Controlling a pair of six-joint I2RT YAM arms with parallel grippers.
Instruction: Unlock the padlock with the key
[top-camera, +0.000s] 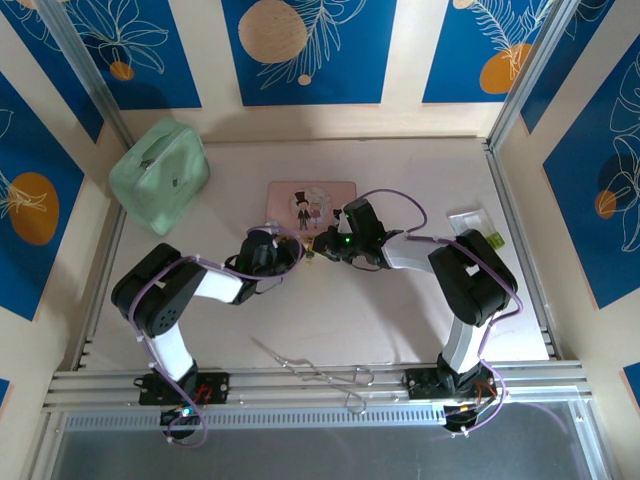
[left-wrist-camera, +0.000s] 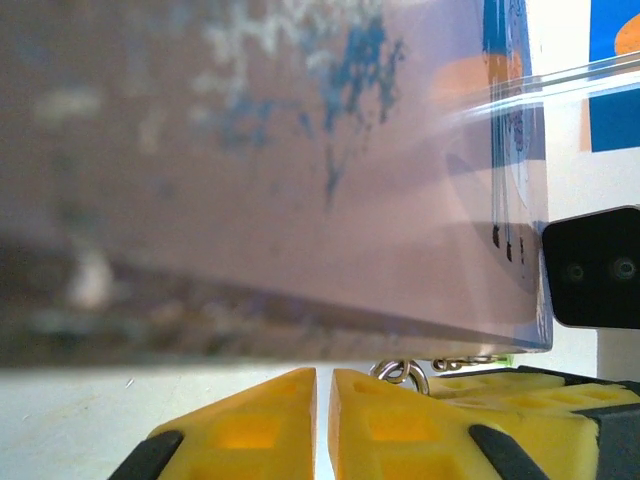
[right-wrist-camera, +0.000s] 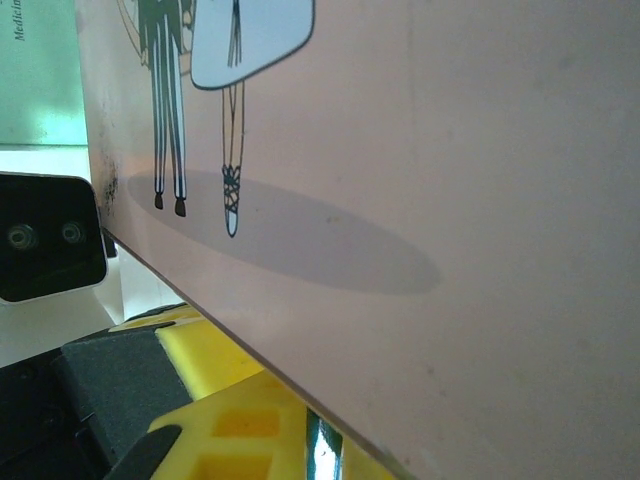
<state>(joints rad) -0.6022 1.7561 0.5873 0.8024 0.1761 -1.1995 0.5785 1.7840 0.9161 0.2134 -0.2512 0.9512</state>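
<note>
Both grippers meet at the near edge of the pink picture box. My right gripper is shut on a small shiny blue-green thing, the padlock, of which I see a mere sliver between the yellow fingers; the box lid hides the rest. From above, the right gripper faces the left gripper, tips almost touching. The left gripper has its jaws nearly together, a thin slit between them with nothing in it. A silver ring and short chain lie just past its right finger. The key itself is hidden.
A mint-green case stands at the back left. Long wire forceps lie near the front rail between the arm bases. A small clear tray sits at the right wall. The box looms close over both wrist cameras.
</note>
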